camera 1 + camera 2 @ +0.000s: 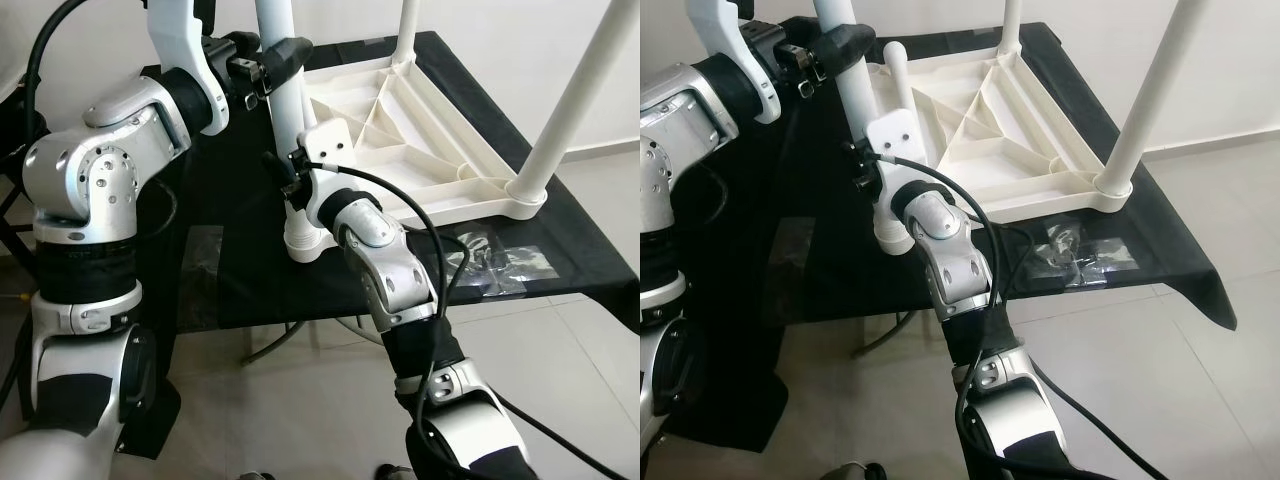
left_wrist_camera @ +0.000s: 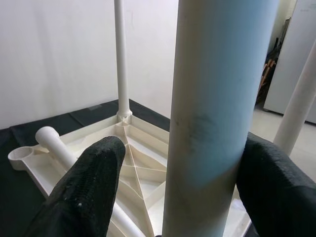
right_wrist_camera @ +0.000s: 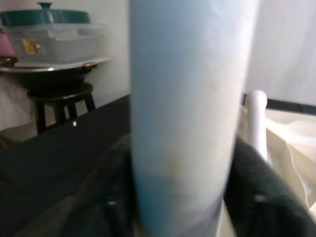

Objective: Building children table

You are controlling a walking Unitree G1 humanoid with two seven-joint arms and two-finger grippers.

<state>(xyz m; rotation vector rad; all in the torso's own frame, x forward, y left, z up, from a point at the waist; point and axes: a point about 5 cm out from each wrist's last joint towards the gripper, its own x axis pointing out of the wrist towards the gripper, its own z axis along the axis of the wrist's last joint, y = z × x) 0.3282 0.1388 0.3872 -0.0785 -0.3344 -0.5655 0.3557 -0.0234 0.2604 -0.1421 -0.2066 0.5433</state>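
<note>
- Tabletop [image 1: 440, 150] of white plastic, lying upside down on the black cloth [image 1: 240, 270] of a work table, ribbed underside facing up.
- Two legs already standing in their corner sockets: near-right leg [image 1: 575, 100] in the corner closest to the cloth's right edge, far leg [image 1: 405, 35] at the back corner.
- Loose leg [image 1: 898, 85] lying across the ribbed underside, not yet fitted.
- Fourth leg [image 1: 290, 130] held upright over the near-left corner, lower end standing in the socket there.
- Left gripper [image 1: 275, 62] open around that leg high up; in the left wrist view, a clear gap between the left black finger and the tube.
- Right gripper [image 1: 295, 180] closed on the same leg lower down, just above the foot; right wrist view blurred, but dark fingers [image 3: 256, 197] apparently hugging the tube on both sides.
- Clear plastic bags [image 1: 495, 262], possibly holding hardware, lying on the cloth in front of the tabletop, untouched.
- Judged roughly halfway: two legs seated, two left to go.
- Remaining, by this reading: pressing the held leg home in its corner socket, then the same for the loose one, and finally turning the table upright.
</note>
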